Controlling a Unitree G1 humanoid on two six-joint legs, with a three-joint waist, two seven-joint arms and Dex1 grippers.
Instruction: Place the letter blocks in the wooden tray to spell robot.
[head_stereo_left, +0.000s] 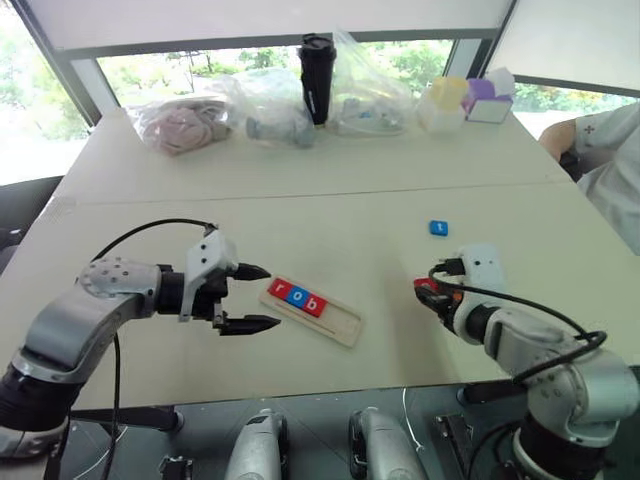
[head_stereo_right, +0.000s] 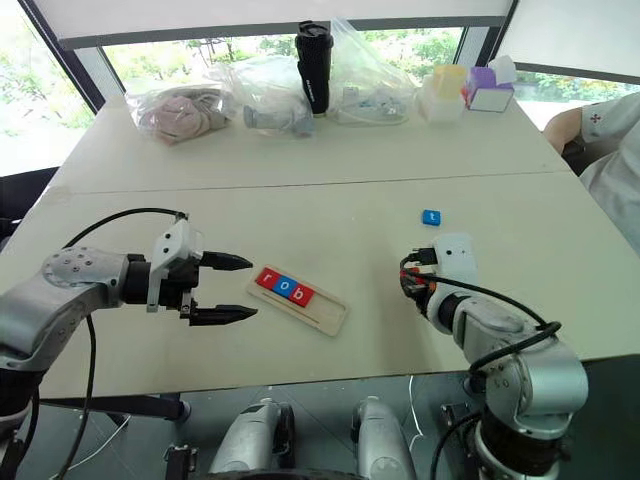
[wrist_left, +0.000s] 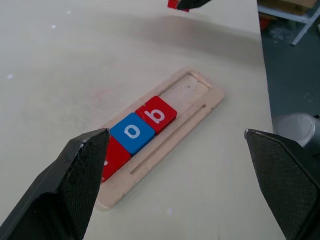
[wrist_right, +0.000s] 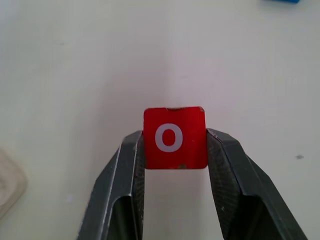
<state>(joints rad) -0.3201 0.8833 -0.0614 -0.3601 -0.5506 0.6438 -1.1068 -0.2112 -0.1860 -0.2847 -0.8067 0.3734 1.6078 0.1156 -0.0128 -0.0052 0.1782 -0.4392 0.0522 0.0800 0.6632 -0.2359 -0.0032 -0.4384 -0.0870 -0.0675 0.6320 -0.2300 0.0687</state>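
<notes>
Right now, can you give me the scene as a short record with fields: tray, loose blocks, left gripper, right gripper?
tray: wooden tray on the table, holding red r, blue o, red b; the rest of the groove is free
loose blocks: blue t block lying on the table, apart from the tray
left gripper: left gripper open, beside the tray's r end, holding nothing
right gripper: right gripper shut on red o block

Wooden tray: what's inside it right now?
The wooden tray holds three tiles in a row: a red tile, its letter hidden by the left gripper's finger, a blue o, a red b. The remaining groove is empty.
</notes>
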